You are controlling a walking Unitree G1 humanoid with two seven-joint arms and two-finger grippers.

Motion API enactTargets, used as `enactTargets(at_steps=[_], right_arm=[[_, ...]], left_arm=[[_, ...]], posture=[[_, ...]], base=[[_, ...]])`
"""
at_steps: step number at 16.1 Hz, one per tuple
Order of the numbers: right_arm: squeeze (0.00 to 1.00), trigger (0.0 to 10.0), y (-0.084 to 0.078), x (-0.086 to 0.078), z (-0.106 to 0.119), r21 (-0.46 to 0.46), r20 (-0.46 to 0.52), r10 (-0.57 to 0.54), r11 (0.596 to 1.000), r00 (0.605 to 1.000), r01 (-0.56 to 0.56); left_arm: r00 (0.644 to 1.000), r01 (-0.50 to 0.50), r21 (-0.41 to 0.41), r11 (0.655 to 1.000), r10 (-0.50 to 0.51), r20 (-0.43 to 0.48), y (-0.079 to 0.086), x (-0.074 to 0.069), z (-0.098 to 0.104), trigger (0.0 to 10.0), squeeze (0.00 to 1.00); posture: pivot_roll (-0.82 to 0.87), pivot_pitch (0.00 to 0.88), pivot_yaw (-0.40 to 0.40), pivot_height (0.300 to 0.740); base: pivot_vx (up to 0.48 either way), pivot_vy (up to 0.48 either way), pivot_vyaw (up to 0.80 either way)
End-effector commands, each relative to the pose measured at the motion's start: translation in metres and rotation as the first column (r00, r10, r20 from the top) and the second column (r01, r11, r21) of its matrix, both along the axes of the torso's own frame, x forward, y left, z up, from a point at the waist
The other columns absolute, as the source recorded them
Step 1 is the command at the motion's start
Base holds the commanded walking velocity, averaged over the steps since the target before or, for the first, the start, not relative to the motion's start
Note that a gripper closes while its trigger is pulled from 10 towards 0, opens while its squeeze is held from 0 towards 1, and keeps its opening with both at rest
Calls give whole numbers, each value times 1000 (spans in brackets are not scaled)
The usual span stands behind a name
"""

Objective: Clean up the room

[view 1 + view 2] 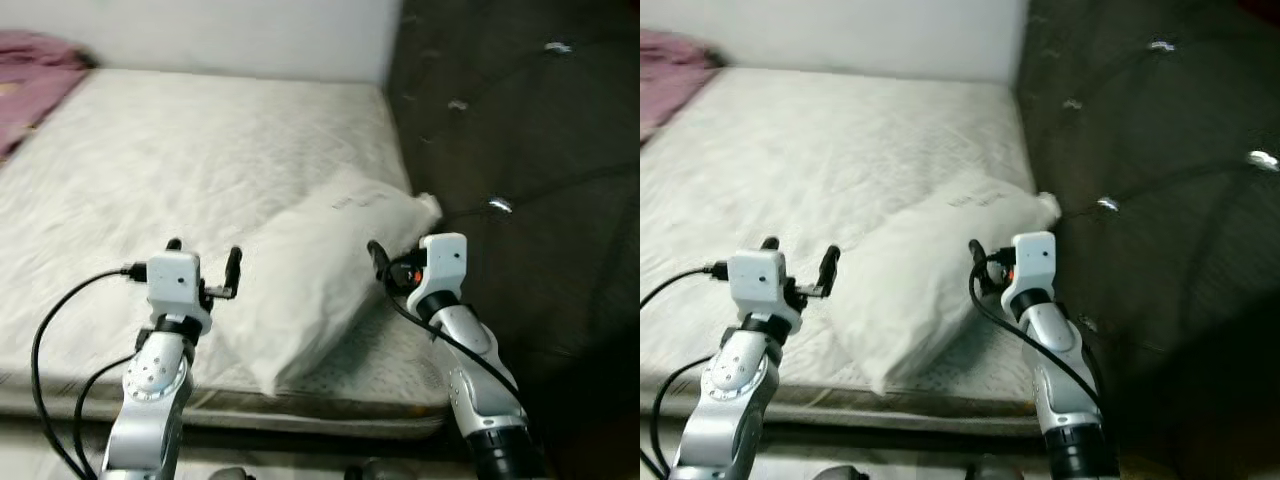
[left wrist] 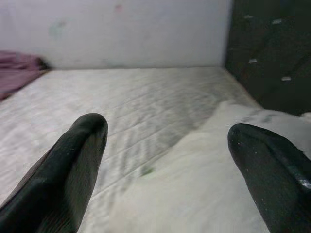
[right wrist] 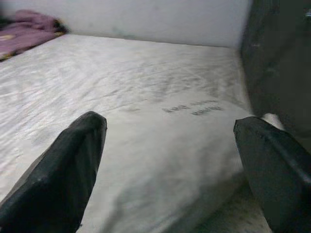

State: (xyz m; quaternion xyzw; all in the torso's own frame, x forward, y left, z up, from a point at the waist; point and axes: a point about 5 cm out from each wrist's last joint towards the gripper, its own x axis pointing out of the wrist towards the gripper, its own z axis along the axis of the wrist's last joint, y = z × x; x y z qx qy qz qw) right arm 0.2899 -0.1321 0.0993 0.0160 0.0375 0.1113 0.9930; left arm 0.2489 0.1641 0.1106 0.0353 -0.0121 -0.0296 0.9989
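Plump white fabric pillow point(image 1: 320, 275) lying on bare white quilted mattress point(image 1: 180, 170), near its front corner beside dark tufted headboard point(image 1: 520, 150). Left gripper point(image 1: 203, 268) just off pillow's left side, fingers spread wide. Right gripper point(image 3: 170, 160) above pillow's right end, fingers likewise spread, nothing held.

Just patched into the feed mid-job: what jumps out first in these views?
A white pillow lies askew near the bare mattress's front corner, beside the dark tufted headboard. The left gripper and right gripper hover open on either side of it, not yet touching. A purple blanket is bunched at the mattress's far left corner.
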Motion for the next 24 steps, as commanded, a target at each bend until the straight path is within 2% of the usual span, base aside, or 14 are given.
enactTargets(at_steps=[1,4,8,12,15,24], right_arm=[[0,10000,2,2,3,2,7,8,1000,1000,-8],[0,10000,0,2,3,18,-3,-8,1000,1000,8],[0,10000,-1,1,3,25,-1,-13,1000,1000,13],[0,10000,0,1,3,27,-3,-9,1000,1000,9],[0,10000,0,1,2,27,-6,-5,1000,1000,5],[0,10000,0,2,0,27,-23,0,1000,1000,1]], left_arm=[[1000,4,9,1000,-4,-9,1,-1,0,10000,0],[1000,15,-10,1000,-16,-21,2,-3,-2,10000,0],[1000,-4,4,1000,4,-28,4,-4,-3,10000,0],[1000,0,7,1000,0,-27,3,-4,-3,10000,0],[1000,0,9,1000,1,-27,3,-3,-3,10000,0],[999,-27,-5,1000,27,-24,5,-3,-2,10000,0]], posture=[[-104,17,-14,740],[-101,22,-15,740],[-100,27,-15,735],[-98,25,-18,676],[-99,20,-18,651],[-97,16,-24,651]], base=[[0,0,794],[0,0,0],[0,0,0],[0,0,0],[0,0,0],[0,0,0]])
